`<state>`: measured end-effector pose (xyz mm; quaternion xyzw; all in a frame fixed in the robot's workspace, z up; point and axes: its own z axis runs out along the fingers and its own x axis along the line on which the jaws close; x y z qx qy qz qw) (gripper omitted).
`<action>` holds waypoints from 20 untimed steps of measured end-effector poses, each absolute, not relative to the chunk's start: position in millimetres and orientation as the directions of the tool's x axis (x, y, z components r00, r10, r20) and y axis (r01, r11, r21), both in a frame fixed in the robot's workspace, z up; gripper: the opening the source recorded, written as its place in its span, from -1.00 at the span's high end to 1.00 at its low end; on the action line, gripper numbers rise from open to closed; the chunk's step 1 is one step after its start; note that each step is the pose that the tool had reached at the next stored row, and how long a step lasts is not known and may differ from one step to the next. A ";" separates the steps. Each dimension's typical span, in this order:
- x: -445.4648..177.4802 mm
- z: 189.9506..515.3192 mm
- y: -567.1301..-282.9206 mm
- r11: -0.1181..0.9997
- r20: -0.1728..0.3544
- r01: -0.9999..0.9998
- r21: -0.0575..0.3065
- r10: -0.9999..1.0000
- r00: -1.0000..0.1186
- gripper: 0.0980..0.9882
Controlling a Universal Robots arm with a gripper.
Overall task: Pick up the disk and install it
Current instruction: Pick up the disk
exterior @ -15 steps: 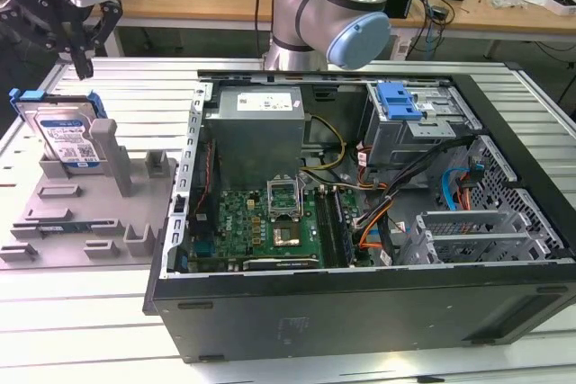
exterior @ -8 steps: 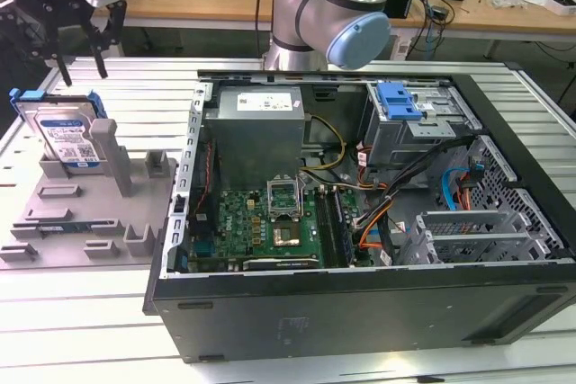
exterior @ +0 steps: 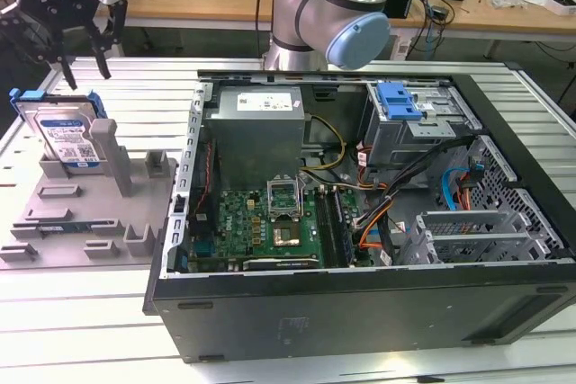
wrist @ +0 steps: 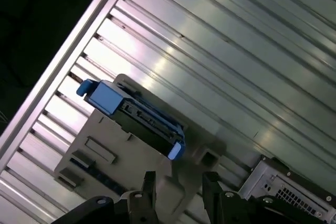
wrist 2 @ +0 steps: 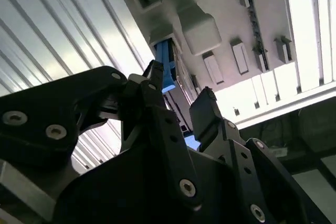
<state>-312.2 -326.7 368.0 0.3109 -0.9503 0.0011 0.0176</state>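
Note:
The disk [exterior: 67,135], a silver drive with a white-and-blue label in a bright blue carrier, stands on edge in a grey holder [exterior: 85,218] at the exterior view's left. My gripper [exterior: 85,76] hangs just above its top edge, open, with nothing between its fingers. In the first wrist view the disk [wrist: 137,118] lies beyond the gripper [wrist: 178,184], seen edge-on with its blue ends showing. The second wrist view shows the blue carrier edge [wrist 2: 165,66] past the gripper [wrist 2: 178,92].
An open computer case [exterior: 360,312] lies to the exterior view's right of the holder, with a motherboard [exterior: 270,222], a grey power supply [exterior: 256,132] and a drive bay carrying a blue latch [exterior: 399,101]. The arm's base [exterior: 333,15] stands behind the case. The ribbed metal table [exterior: 81,312] runs underneath.

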 end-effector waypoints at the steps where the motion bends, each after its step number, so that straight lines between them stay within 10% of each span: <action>1: -312.2 368.0 -326.7 0.795 0.034 -0.607 0.009 -0.607 -0.794 0.14; 20: -312.2 363.9 -326.7 0.506 0.034 -0.863 0.008 -0.862 -0.505 0.14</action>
